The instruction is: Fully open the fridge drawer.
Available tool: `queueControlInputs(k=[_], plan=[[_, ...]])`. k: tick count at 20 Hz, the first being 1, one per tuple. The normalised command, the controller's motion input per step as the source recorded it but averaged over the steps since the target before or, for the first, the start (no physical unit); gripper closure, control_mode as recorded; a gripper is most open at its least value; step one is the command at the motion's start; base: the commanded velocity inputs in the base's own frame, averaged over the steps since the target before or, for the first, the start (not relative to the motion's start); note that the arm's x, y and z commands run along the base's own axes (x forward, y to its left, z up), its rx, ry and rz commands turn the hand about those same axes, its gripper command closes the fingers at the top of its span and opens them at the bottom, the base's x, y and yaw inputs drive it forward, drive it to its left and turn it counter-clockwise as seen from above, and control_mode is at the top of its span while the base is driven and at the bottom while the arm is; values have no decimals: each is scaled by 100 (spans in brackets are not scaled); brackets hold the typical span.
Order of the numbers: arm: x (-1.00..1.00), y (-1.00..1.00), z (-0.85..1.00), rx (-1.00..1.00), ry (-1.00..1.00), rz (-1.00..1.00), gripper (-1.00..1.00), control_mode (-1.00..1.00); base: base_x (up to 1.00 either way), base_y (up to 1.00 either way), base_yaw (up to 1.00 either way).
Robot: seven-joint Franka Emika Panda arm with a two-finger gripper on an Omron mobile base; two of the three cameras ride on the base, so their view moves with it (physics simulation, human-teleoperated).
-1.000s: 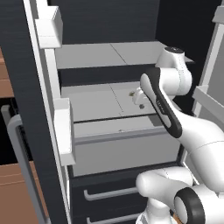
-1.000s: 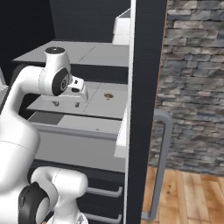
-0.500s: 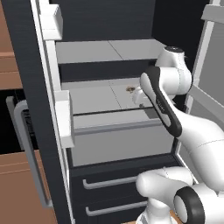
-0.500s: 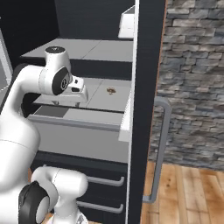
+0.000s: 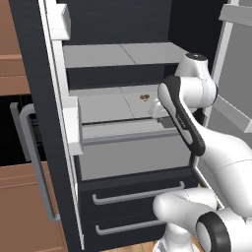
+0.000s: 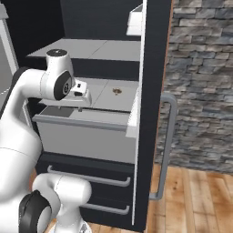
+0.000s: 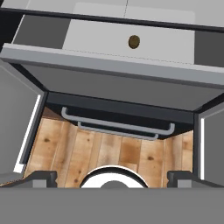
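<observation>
The fridge drawer (image 5: 133, 160) is a wide light-grey box with a darker top lip, and it stands pulled out from the fridge body. It also shows as the fridge drawer (image 6: 84, 141) and, from above, the fridge drawer (image 7: 122, 87). My gripper (image 5: 160, 110) hangs just above the drawer's right rear part, over its lip. In the right base view the gripper (image 6: 82, 96) sits above the drawer's left end. Its fingertips (image 7: 41, 177) stand wide apart with nothing between them, so it is open and touches nothing.
A small brown round thing (image 7: 134, 42) lies on the flat grey shelf behind the drawer. Two dark drawers with bar handles (image 5: 138, 194) sit below. Open fridge doors flank me: the left door (image 5: 49, 123) and the right door (image 6: 148, 113). Beyond is a stone wall (image 6: 200, 68).
The whole picture has shifted a little, so the camera moved with the base. The gripper stays open over the drawer in about the same place.
</observation>
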Motion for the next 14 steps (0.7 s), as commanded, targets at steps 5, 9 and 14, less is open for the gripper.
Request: queueControlInputs(k=[5, 9, 14], plan=[[0, 0, 0, 0, 0, 0, -100, 100, 0, 0, 0], [0, 0, 0, 0, 0, 0, -100, 100, 0, 0, 0], [0, 0, 0, 0, 0, 0, -100, -100, 0, 0, 0]])
